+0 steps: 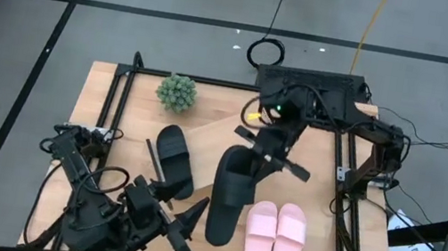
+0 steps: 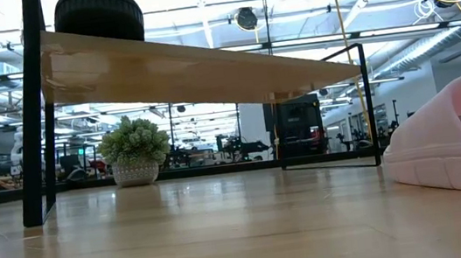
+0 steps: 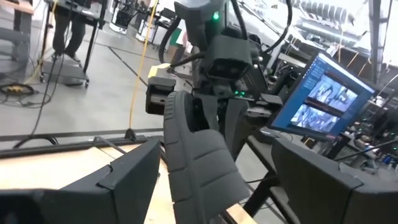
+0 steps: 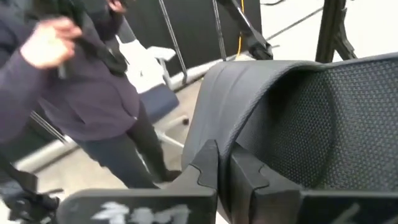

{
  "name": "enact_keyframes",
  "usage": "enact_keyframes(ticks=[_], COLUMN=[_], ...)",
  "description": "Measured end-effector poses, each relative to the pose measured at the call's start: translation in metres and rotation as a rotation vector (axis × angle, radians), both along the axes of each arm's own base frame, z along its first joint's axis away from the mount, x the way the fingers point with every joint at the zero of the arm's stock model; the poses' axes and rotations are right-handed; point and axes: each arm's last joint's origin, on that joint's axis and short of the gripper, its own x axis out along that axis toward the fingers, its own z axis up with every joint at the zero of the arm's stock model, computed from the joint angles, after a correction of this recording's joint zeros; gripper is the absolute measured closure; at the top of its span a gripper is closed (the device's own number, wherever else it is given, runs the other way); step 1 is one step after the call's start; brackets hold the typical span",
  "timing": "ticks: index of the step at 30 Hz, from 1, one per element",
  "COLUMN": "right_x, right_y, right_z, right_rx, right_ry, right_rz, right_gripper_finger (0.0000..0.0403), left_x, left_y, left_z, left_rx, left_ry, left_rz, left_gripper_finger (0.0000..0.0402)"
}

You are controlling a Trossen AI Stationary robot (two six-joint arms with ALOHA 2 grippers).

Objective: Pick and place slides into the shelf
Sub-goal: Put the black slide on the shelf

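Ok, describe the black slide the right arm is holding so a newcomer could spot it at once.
Start at the light-wood shelf lying across the table. Just right of its middle, the right gripper is shut on the strap end of a black slide. Unlike the other black slide and the pink pair, it hangs from a gripper.

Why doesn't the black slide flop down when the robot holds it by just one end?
The black slide is probably fairly stiff: the right gripper pinches its strap, and the sole stretches out straight without sagging. It likely weighs little for its size, since a thin pinch carries it. Its textured footbed may help against slipping.
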Motion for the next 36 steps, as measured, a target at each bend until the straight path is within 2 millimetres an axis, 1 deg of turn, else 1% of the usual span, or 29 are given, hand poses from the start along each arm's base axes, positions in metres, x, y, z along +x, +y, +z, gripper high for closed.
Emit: enact_keyframes(ticks=[3,6,12,15,17,21,24,30,33,36], right_x=[0.001,0.001,0.002,0.002,0.003,0.005,0.005,0.005,0.005,0.005], right_y=[0.009,0.013,0.009,0.005,0.003,0.002,0.002,0.002,0.003,0.004], right_z=[0.001,0.003,0.003,0.006,0.010,0.014,0.014,0.013,0.014,0.014], right_rx=[-0.007,-0.004,-0.003,-0.004,-0.004,0.011,0.017,0.022,0.020,0.018], right_ry=[-0.030,-0.042,-0.047,-0.082,-0.120,-0.154,-0.147,-0.126,-0.130,-0.135], right_rz=[0.028,0.040,0.026,0.014,0.007,-0.006,-0.006,-0.011,-0.010,-0.011], right_gripper_finger=[0.0403,0.0403,0.0403,0.0403,0.0403,0.0403,0.0403,0.0403,0.0403,0.0403], left_x=[0.002,0.003,-0.005,-0.010,-0.009,0.000,0.005,0.002,0.005,0.010], left_y=[-0.003,-0.006,-0.018,-0.023,-0.024,-0.019,-0.014,-0.004,0.001,0.007], left_z=[-0.007,-0.014,-0.022,-0.026,-0.030,-0.040,-0.048,-0.060,-0.068,-0.071], left_rx=[-0.002,-0.007,-0.044,-0.060,-0.068,-0.081,-0.116,-0.267,-0.319,-0.368], left_ry=[-0.003,-0.007,-0.046,-0.058,-0.062,-0.049,-0.035,0.001,0.031,0.053], left_rz=[-0.001,-0.007,-0.064,-0.082,-0.099,-0.173,-0.219,-0.307,-0.314,-0.335], left_gripper_finger=[0.0092,0.0092,0.0092,0.0092,0.0092,0.0092,0.0092,0.0092,0.0092,0.0092])
